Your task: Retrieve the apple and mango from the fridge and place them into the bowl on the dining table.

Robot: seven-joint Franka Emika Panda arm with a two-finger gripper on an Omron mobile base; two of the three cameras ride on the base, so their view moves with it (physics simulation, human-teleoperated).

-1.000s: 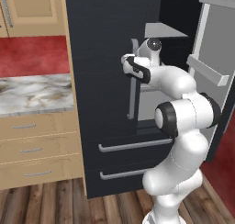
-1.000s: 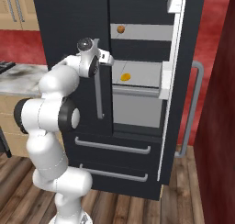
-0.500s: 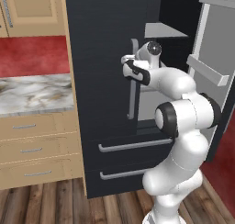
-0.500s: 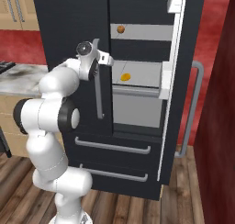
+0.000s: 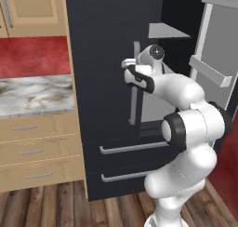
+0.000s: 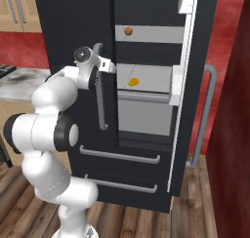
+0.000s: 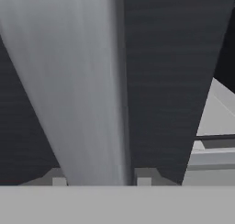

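- The fridge [image 6: 146,17] stands upright, its long axis vertical; the right door [image 6: 190,86] is swung open, the left door [image 5: 102,58] is slightly ajar.
- The gripper [image 7: 98,179] is clamped on the left door's handle [image 7: 82,81], a grey bar that runs vertically up the door edge; in the hand view the bar rises between the two finger tips [image 7: 58,181] from 6 o'clock to 12.
- In the right base view the gripper [image 6: 104,65] sits near the top of the handle [image 6: 101,110], with the arm reaching in from 8 o'clock.
- The mango [image 6: 132,80] lies on a grey shelf inside the fridge, at 3 o'clock of the gripper in that view, its long axis about level.
- A small round brownish fruit [image 6: 128,31] sits on the shelf above, at 12 o'clock of the mango.
- The slightly ajar left door stands between the gripper and the shelves.
- Two drawers [image 6: 122,156] with bar pulls lie below the doors.
- A marble counter [image 5: 32,96] over tan drawers [image 5: 32,149] adjoins the fridge at 9 o'clock in the left base view.
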